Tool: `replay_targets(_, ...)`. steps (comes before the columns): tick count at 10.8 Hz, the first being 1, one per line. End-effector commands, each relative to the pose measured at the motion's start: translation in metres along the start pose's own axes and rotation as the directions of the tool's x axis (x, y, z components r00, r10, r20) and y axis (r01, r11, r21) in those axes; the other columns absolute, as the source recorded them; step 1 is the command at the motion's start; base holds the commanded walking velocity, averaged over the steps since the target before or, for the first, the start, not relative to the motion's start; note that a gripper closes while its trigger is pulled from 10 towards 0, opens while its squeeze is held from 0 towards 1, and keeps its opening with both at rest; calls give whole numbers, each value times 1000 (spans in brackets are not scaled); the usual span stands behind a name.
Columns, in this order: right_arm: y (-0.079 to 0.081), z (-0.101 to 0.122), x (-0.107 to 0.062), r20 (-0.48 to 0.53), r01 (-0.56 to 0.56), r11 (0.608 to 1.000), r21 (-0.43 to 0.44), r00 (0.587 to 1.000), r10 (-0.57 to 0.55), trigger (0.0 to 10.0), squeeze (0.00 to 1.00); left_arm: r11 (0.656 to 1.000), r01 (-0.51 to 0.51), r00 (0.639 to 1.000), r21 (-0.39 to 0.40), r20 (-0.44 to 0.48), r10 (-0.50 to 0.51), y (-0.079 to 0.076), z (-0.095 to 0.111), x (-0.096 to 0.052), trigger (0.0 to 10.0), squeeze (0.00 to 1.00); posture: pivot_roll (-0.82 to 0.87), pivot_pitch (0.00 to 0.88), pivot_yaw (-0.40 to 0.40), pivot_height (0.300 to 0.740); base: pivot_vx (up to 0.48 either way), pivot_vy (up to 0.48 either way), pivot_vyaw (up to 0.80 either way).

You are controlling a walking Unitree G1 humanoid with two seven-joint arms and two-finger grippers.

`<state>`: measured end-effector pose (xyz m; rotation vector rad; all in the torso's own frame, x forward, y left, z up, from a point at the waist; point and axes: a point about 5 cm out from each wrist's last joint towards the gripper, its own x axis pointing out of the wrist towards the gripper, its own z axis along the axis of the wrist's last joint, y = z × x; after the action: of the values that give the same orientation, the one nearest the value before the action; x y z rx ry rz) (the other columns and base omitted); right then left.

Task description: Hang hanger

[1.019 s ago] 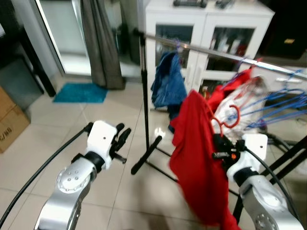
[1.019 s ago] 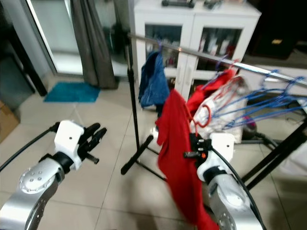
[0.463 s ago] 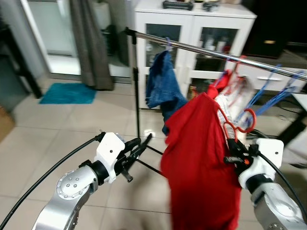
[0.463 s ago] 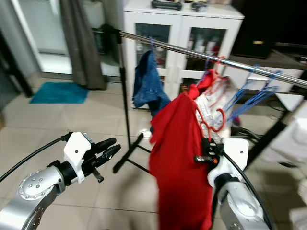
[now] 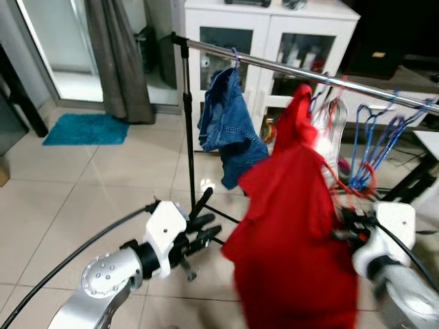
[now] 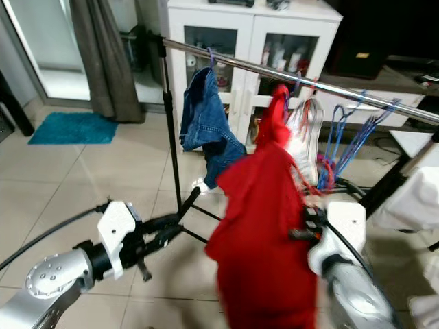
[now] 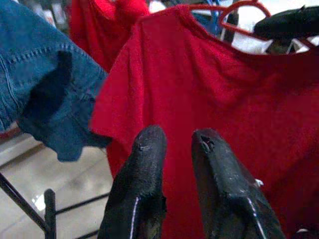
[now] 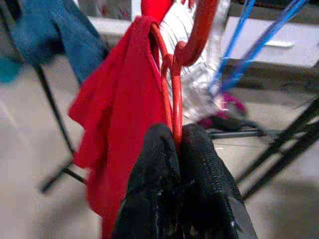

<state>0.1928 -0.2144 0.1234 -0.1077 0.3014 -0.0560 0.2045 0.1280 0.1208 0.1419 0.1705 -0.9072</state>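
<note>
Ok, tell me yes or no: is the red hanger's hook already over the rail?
No, the red hanger is clamped in the right hand, its hook free in the air, off the rail.

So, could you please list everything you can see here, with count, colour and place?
Clothes rail: one, silver bar on a black stand, across the room.
Denim garment: one, blue, hanging near the rail's left end.
Red garments: two, one on a red hanger, held up below the rail, the other hanging on the rail behind it.
Empty hangers: several, blue, bunched on the rail's right part.
Cabinet: one, white with glass doors, behind the rail.
Mat: one, teal, on the floor by the curtain.
Left claw: black, slightly parted, empty, facing the held red garment.
Right claw: black, shut on the red hanger.
</note>
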Motion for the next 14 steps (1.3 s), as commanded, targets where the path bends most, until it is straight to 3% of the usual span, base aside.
replay_targets(1, 1, 4, 3, 12, -16, 998, -54, 1000, 17, 10000, 0, 1000, 2, 1000, 22, -1, -2, -1, 3, 1, 10000, 0, 33, 33, -24, 740, 0, 0, 0)
replay_targets(3, 11, 6, 14, 18, -49, 994, -96, 999, 51, 10000, 0, 999, -23, 1000, 30, 0, 23, 0, 5, 1, 10000, 0, 57, 18, -36, 740, 0, 0, 0)
replay_targets(5, 25, 10, 22, 41, -103, 991, -80, 993, 107, 10000, 0, 999, -28, 1000, 30, -4, 28, 0, 4, 0, 10000, 0, 63, 5, -36, 740, 0, 0, 0)
replay_targets(6, 39, 14, 27, 61, -181, 981, -77, 981, 185, 10000, 0, 999, -27, 1000, 29, -5, 27, -1, 4, 1, 10000, 0, 64, 0, -37, 740, 0, 0, 0)
replay_targets(10, 64, 34, 79, 85, -139, 989, 41, 987, 135, 10000, 0, 988, -152, 988, 33, -14, 152, 9, 3, 11, 10000, 0, 90, 0, -34, 740, 0, 0, 0)
replay_targets(12, 72, 46, 95, 131, -164, 983, 88, 980, 152, 10000, 0, 975, -218, 976, 32, 1, 218, 18, 6, 14, 10000, 0, 100, 0, -37, 740, 0, 0, 0)
replay_targets(14, 96, 48, 92, 155, -343, 928, 145, 934, 321, 10000, 0, 891, -454, 889, 0, 71, 453, 43, 16, 8, 10000, 0, 111, 0, -46, 740, 0, 0, 0)
